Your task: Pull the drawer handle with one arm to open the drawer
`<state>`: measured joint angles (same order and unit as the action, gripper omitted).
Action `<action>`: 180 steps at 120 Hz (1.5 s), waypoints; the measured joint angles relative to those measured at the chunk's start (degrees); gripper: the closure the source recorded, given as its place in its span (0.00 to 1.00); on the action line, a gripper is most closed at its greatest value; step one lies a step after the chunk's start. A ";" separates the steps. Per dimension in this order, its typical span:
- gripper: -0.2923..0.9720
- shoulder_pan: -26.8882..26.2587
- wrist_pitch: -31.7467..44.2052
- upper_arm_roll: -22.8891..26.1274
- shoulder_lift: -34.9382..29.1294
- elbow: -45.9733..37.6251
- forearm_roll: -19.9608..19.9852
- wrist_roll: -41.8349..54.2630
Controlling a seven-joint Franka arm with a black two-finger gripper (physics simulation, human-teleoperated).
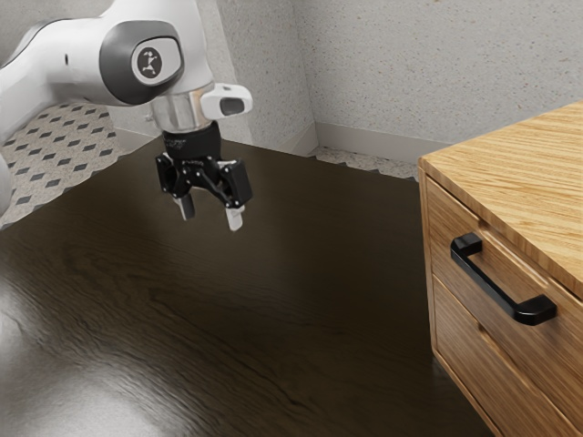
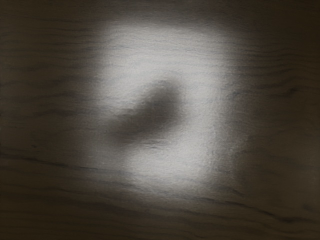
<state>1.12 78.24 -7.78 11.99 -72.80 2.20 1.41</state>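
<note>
Currently my gripper hangs with fingers spread (nothing between them) above the dark tabletop. It is well apart from the black drawer handle, which is mounted on the upper drawer of the wooden cabinet at the exterior view's right.

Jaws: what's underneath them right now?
Bare dark wood surface lies under the open jaws, with a glare patch and a blurred shadow. Nothing covers that spot. The drawer handle sits apart, toward the exterior view's right.
</note>
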 joint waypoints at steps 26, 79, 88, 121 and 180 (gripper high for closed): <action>0.23 0.08 0.95 -0.11 -0.01 0.00 0.07 0.10; 0.23 -4.69 0.22 -3.58 -9.13 3.28 1.39 -2.52; 0.23 -12.73 0.03 -8.40 -11.48 3.33 1.51 -4.99; 0.23 -34.47 -1.23 -17.74 -12.76 3.34 2.27 -17.24; 0.23 -43.29 -1.64 -10.24 -10.51 2.57 2.26 -33.75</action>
<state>-42.16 76.61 -18.01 1.47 -70.23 4.45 -32.34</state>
